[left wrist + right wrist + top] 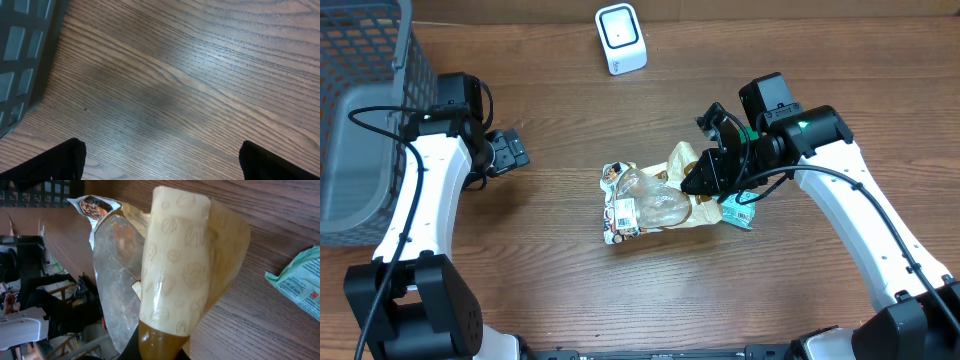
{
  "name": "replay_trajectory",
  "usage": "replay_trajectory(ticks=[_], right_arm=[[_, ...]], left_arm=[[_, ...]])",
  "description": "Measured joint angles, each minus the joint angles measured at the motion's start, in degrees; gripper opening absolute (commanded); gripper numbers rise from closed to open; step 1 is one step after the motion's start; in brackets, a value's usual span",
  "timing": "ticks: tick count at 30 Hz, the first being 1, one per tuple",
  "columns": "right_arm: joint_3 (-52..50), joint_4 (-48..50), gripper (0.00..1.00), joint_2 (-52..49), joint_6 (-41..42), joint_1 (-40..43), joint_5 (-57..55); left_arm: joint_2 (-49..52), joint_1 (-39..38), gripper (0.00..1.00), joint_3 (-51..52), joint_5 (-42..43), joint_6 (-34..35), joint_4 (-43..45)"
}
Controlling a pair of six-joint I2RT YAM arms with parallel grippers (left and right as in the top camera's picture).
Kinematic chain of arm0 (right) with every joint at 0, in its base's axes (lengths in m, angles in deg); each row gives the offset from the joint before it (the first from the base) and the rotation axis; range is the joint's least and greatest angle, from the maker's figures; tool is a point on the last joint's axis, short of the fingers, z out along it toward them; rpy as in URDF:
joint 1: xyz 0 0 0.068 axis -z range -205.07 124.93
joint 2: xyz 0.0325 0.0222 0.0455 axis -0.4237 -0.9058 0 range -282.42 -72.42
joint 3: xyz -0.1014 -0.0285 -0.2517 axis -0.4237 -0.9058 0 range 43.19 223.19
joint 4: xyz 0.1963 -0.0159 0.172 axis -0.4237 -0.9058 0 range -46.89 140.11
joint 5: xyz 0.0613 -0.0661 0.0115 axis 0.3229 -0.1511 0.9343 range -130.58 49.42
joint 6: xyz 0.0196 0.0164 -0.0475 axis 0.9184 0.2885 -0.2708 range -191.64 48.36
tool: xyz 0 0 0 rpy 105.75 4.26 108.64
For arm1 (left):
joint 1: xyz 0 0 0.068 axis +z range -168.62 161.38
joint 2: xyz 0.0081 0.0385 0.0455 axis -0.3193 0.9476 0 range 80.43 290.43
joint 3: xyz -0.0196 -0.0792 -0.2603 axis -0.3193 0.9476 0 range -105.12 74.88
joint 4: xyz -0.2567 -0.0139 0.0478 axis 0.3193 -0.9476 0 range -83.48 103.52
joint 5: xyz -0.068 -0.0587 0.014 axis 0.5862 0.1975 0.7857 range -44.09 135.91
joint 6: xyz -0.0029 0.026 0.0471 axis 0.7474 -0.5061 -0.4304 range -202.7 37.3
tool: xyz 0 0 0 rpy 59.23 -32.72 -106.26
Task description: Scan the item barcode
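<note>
The right gripper is pressed together on the lower edge of a cream pouch, which rises out of the jaws in the wrist view, floppy and half folded on itself. It sits mid-table, with its own clear window showing and a green packet just beside; whether it is clear of the wood I cannot tell. The left gripper is spread wide over bare wood next to the basket, holding nothing. The scanner stands well apart at the far edge. The likeliest trouble is the grip: a pinch on a thin film edge could slip once the pouch's weight swings during a lift. The clear window is part of the pouch and moves with it, but might end up covering the code. A barcode label shows on the pouch's clear window in the overhead view, but it may face away from the scanner when presented — and a fold in the soft film could crease across it and spoil the read.
</note>
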Motion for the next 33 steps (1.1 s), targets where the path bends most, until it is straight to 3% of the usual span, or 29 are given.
replay_trajectory(ticks=[33], right_arm=[[0.00,0.04,0.04,0.00,-3.85,0.00,6.43]], left_arm=[[0.00,0.00,1.00,0.00,0.00,0.00,0.00]])
